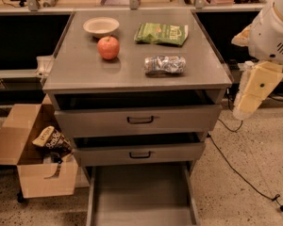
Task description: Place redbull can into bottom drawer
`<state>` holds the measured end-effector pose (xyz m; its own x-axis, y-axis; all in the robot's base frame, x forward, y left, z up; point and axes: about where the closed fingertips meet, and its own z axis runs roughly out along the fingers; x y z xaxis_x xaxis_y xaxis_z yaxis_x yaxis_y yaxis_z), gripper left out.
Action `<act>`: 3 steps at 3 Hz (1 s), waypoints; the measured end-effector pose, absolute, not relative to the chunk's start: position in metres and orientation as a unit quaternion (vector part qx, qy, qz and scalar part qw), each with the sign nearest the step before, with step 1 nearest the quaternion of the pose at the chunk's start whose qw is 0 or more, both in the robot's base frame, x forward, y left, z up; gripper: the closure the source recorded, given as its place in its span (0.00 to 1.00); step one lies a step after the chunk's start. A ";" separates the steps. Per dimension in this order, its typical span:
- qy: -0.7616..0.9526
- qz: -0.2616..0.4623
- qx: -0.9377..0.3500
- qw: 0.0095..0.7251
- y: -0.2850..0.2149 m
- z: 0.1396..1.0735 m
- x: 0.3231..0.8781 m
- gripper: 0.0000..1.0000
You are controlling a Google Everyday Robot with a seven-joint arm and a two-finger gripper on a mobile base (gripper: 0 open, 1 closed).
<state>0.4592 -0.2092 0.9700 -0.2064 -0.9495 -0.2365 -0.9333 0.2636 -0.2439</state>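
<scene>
On worktop (80, 72), front right: redbull can (164, 65), lying on side, ungripped. Below: bottom drawer (141, 192) pulled out to receive it. Right of cabinet (137, 119), well apart from can: end effector (249, 100), fully open.

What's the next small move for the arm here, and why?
Probably bring the gripper up and across over the redbull can. The can lies on its side on the cabinet top, ungrasped. The gripper hangs beside the cabinet, apart from the can, and the bottom drawer is already pulled open.
</scene>
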 end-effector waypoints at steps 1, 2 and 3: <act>0.769 0.000 -0.612 0.184 -0.197 0.954 0.487 0.00; 0.762 0.033 -0.613 0.205 -0.185 0.933 0.519 0.00; 0.762 0.033 -0.613 0.205 -0.185 0.933 0.519 0.00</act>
